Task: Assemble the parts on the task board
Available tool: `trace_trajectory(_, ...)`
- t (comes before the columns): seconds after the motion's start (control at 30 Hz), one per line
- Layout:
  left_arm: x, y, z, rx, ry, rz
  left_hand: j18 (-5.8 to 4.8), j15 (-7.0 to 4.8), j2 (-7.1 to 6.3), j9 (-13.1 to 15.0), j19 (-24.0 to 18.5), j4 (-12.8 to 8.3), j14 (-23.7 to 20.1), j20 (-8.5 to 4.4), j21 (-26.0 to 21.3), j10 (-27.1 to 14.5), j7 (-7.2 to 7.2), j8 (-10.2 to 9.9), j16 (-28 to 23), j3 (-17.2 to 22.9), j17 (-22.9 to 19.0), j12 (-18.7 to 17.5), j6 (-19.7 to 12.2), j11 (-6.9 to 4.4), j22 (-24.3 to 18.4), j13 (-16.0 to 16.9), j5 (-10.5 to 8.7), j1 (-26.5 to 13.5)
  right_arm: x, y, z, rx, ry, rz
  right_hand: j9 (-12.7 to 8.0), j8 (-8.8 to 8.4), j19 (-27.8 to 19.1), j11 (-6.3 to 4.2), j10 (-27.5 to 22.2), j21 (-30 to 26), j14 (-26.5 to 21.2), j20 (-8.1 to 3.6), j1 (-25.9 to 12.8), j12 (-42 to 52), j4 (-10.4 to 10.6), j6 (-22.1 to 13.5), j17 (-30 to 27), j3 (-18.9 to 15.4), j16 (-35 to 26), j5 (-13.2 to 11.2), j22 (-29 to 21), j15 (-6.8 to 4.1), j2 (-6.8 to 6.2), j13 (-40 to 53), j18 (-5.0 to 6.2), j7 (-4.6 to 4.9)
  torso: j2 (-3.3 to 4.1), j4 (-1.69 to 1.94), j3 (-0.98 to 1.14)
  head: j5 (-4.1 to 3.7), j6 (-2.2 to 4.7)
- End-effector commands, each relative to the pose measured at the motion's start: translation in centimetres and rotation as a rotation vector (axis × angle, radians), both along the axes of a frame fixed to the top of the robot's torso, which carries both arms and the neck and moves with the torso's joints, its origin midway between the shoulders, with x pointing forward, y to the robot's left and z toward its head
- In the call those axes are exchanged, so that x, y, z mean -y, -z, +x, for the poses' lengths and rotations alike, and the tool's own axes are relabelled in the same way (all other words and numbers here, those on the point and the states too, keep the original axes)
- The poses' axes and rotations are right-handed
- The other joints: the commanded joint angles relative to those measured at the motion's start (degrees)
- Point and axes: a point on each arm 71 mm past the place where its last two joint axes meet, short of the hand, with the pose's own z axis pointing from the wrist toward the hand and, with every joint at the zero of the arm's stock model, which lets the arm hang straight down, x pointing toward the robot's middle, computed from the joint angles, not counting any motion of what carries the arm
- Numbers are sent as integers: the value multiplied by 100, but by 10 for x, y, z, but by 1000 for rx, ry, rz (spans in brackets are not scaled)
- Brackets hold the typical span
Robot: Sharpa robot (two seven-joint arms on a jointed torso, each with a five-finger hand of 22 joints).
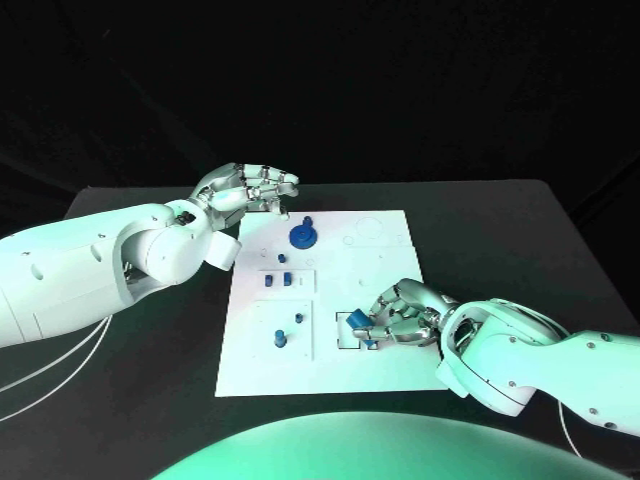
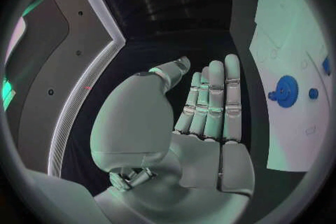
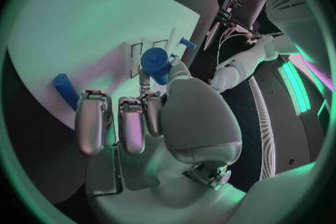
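Blue part [image 1: 358, 320] is tilted in right hand [image 1: 407, 315].

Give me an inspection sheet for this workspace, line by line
Surface: black table, bare around the board.
Job's things: white board; blue gear at its far end; small blue parts mid-board; blue peg near left.
Clutter: nothing seen.
Hands: left hand empty, fingers straight, beyond the board's far left corner; right hand holds a blue block over the board.
Cables: white cables under the left arm.
Surroundings: dark backdrop.
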Motion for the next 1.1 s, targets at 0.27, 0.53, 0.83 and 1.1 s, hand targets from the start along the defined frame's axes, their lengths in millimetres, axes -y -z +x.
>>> trace_trajectory(0.27, 2, -1, -1, 2, 17, -12, 73, 3, 38, 12, 7, 0, -46, 35, -35, -66, -15, 48, 2, -35, 3, 43, -59, 13, -15, 0, -12, -16, -9, 8, 0, -45, -36, -40, 294, 291, 95, -37, 131, -21, 496, -26, -100, 51, 5, 395, 1045, -43, 35, 33, 780, -43, 7, 547, -60, -325, -1, -17, 8, 23, 0)
trace_trajectory(0.53, 2, -1, -2, 1, 17, -12, 73, 3, 38, 12, 7, 0, -46, 35, -35, -66, -15, 48, 2, -35, 3, 43, -59, 13, -15, 0, -12, -16, -12, 9, 3, -31, -30, -41, 297, 308, 96, -42, 140, -21, 496, -31, -178, 60, 8, 394, 1049, -60, 36, 32, 784, -48, 37, 560, -60, -327, 2, -11, 9, 31, 0)
trace_trajectory(0.83, 1, -1, -2, 0, 15, -10, 73, 3, 38, 12, 7, 0, -46, 35, -35, -66, -15, 48, 2, -35, 3, 43, -59, 13, -15, 0, -12, -16, -14, 9, 5, -25, -29, -40, 300, 347, 107, -47, 161, 2, 504, -39, -349, 89, 9, 398, 1083, -100, 47, 32, 805, -54, 116, 599, -66, -334, -3, -11, 7, 30, 0)
trace_trajectory(1.1, 0, -1, -2, 0, 13, -9, 73, 3, 38, 12, 7, 0, -46, 35, -35, -66, -15, 48, 2, -35, 3, 43, -59, 13, -15, 0, -12, -16, -14, 9, 5, -22, -30, -50, 301, 380, 122, -56, 185, 32, 513, -44, -462, 126, 11, 415, 1131, -118, 62, 33, 828, -60, 200, 642, -74, -344, -2, -14, 7, 23, 0)
